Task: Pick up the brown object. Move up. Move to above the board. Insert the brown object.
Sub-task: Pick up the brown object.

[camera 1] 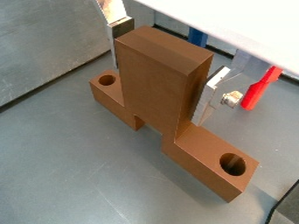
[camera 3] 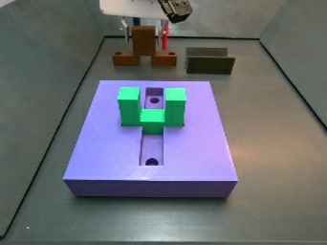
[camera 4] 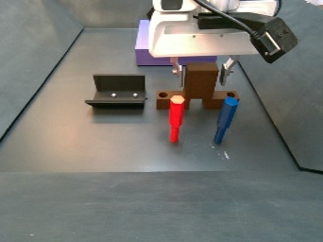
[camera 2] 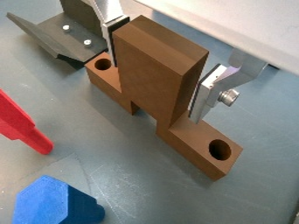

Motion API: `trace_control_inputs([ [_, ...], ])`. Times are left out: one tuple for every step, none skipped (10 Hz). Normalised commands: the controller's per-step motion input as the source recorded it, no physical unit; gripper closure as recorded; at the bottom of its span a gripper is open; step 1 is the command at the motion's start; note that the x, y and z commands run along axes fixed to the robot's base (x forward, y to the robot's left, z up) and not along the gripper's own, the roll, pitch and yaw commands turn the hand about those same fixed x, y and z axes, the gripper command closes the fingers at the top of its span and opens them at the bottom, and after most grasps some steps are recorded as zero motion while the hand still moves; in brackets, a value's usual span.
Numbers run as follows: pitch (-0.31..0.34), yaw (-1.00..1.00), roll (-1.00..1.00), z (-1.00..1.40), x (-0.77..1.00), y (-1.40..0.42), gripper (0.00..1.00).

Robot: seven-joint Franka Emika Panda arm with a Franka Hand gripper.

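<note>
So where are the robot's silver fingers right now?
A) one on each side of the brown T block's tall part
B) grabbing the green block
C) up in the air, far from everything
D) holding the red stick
A: in a wrist view the gripper is down at the brown object, with one silver finger beside each face of its upright stem.

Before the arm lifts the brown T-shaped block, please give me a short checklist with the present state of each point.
1. Gripper over the brown block, one of its fingers on each side of the stem: ok.
2. Fingers pressing the stem firmly: cannot tell.
3. Block resting flat on the floor: ok.
4. Red peg and blue peg apart from the block: ok.
5. Groove of the purple board free in front of the green block: ok.
</note>
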Motion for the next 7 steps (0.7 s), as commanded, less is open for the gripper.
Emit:
trace_control_inputs([
  [0.0, -0.03, -0.02, 0.02, 0.0, 0.0, 0.0],
  [-0.01, 0.0, -0.08, 0.0, 0.0, 0.0, 0.0],
  [0.0, 0.0, 0.0, 0.0, 0.0, 0.0, 0.0],
  [0.0, 0.0, 0.0, 0.0, 0.0, 0.0, 1.0],
  [0.0, 0.0, 0.0, 0.0, 0.0, 0.0, 1.0],
  [0.0, 0.0, 0.0, 0.0, 0.0, 0.0, 1.0],
  [0.0, 0.0, 0.0, 0.0, 0.0, 0.0, 1.0],
])
